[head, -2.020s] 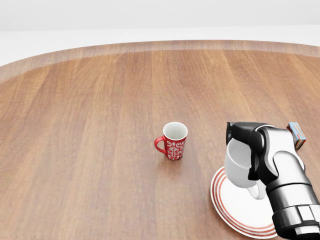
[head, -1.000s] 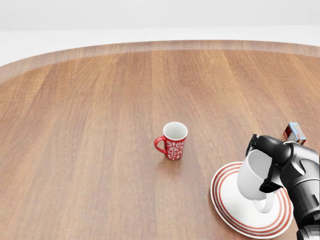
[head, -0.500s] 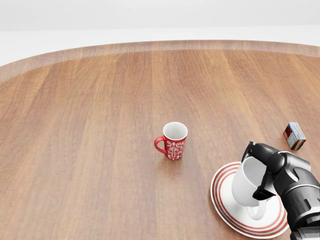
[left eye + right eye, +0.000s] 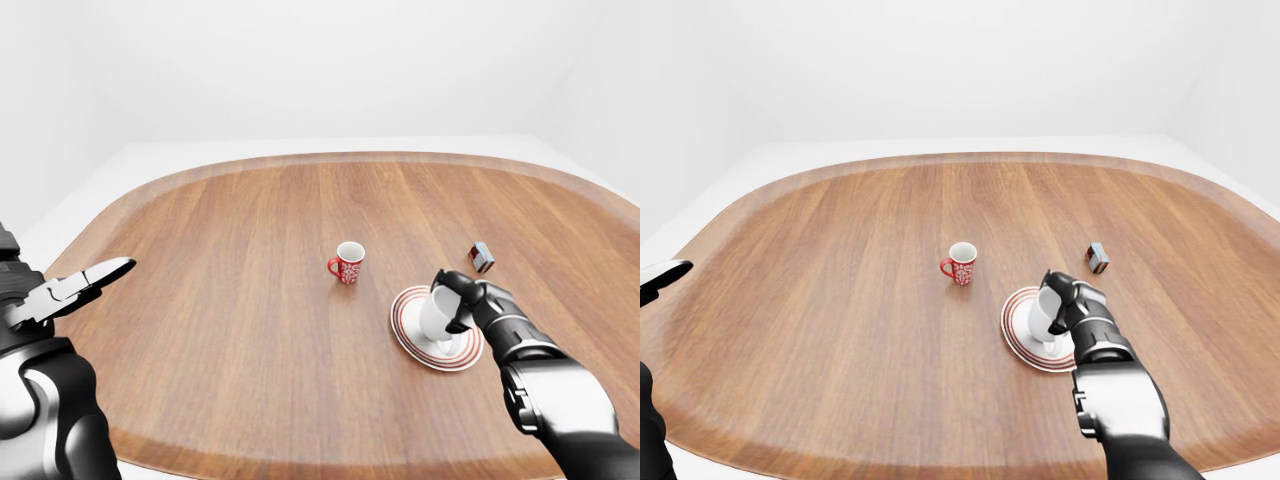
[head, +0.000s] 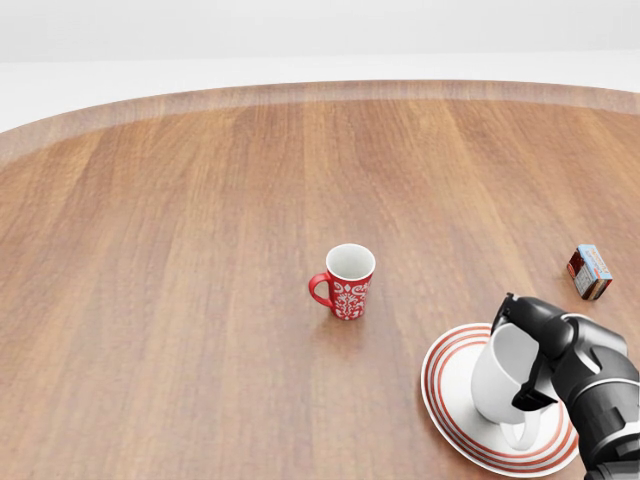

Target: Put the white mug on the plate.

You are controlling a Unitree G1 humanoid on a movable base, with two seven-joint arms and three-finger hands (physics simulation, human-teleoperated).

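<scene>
The white mug (image 5: pixel 500 378) sits on the white plate with red rings (image 5: pixel 447 392) at the lower right of the head view. It leans slightly, and its handle points to the bottom of the view. My right hand (image 5: pixel 518 352) is shut on the mug, with fingers over the rim and the thumb low on its side. My left hand (image 4: pixel 88 279) is open and empty, raised off the table at the far left of the left-eye view.
A red patterned mug (image 5: pixel 345 282) stands upright to the upper left of the plate. A small red and blue box (image 5: pixel 590 272) lies to the upper right of the plate, near the view's right edge. The table (image 5: pixel 180 300) is wide, oval and wooden.
My right hand has brought the white mug down from above the plate's left side onto the plate and shifted slightly right. The red mug and the box have not moved.
</scene>
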